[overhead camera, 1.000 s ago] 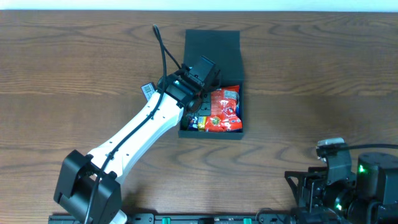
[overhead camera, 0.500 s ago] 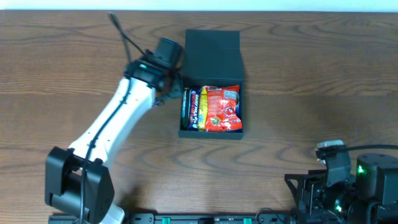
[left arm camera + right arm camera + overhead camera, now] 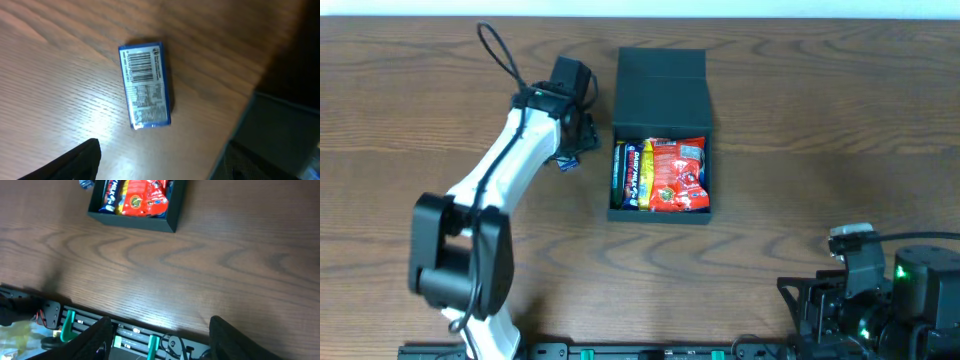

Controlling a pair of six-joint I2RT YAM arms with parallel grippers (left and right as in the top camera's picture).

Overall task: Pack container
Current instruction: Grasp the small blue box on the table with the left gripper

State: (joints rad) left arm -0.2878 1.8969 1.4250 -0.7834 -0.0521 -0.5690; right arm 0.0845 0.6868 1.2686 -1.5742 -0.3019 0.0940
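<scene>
- While my left gripper (image 3: pixel 160 165) hangs released above a blue packet (image 3: pixel 145 85), the dark container (image 3: pixel 658 216) sits open near the brown woodgrain table's (image 3: pixel 800 120) far edge.
- My right gripper (image 3: pixel 160 325), also released, sits at the front-right corner.

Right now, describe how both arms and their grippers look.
The left arm has white shells with black joints and a black base, and a black cable loops off its wrist. The left gripper is black. The right arm is black with green lights and a pale grey cap; the right gripper has dark, blunt fingers.
</scene>
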